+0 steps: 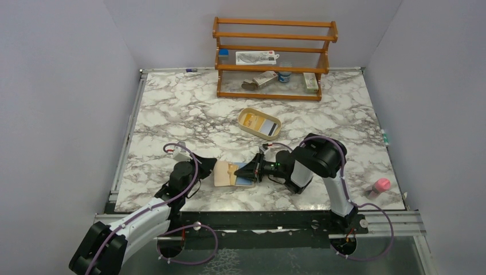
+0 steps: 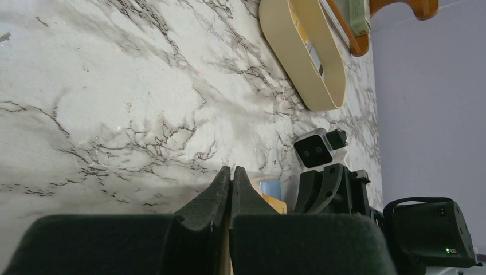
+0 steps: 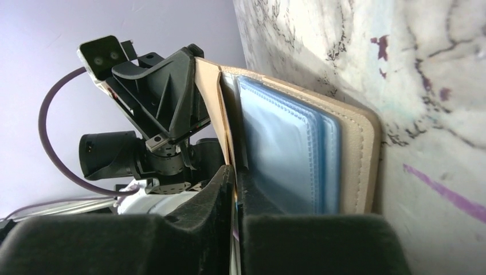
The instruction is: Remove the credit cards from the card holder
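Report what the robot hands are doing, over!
Left gripper shut on card holder. Right gripper at its blue pockets, grip unclear. Grey card, yellow card in tray. Nothing blocking.

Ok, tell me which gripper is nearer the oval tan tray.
Right. The right gripper sits at the card holder's right edge, straight in front of the tray; the left gripper is at the holder's left edge, farther from it.

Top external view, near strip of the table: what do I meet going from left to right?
left gripper → card holder → right gripper → small pink object, alone near the table's right edge.
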